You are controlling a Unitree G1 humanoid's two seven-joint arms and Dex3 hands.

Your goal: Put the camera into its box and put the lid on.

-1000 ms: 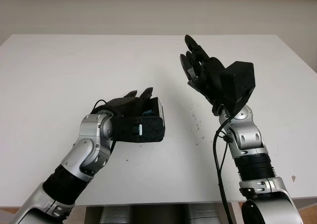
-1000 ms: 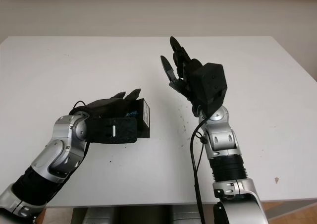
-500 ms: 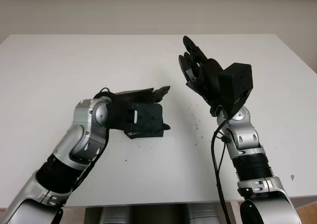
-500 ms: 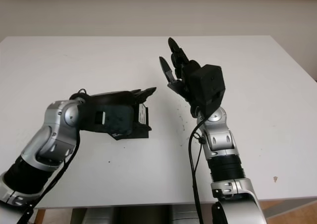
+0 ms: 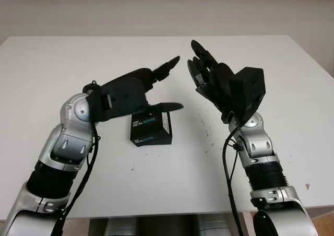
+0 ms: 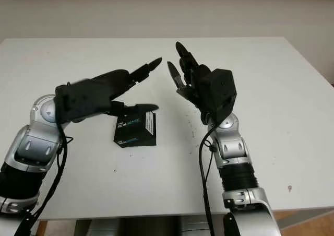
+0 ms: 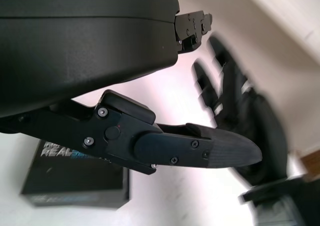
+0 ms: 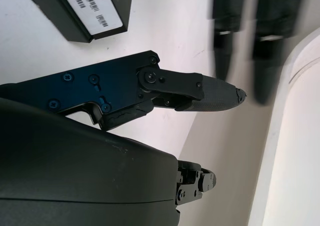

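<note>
Nothing is being held by the left hand point(image 5: 140, 87). Its fingers point(image 5: 166, 67) are being stretched wide, with one finger pointing up and away towards the far side of the table point(image 5: 57, 63) and a lower finger reaching out level just above the box point(image 5: 151, 128). No contact between that lower finger and the box is being shown; the hand is being held in the air over the box's near-left part. In the left wrist view, the same lower finger point(image 7: 200, 151) is being seen crossing above the box point(image 7: 75, 178), with the other hand blurred beyond it.

Nothing is being held by the right hand point(image 5: 214, 79) either. Its fingers point(image 5: 198, 50) are being held open and pointed upward, the palm being turned towards the left hand. It is being raised well above the table, to the right of the box and apart from it.

The box, black with white and blue lettering on its top, is lying flat on the white table near the middle, between the two arms. In the right wrist view a white barcode label is being shown on one of its faces point(image 8: 87, 6).

The silver left forearm point(image 5: 65, 147) is coming in from the bottom left, and the right forearm point(image 5: 258, 152) from the bottom right.
</note>
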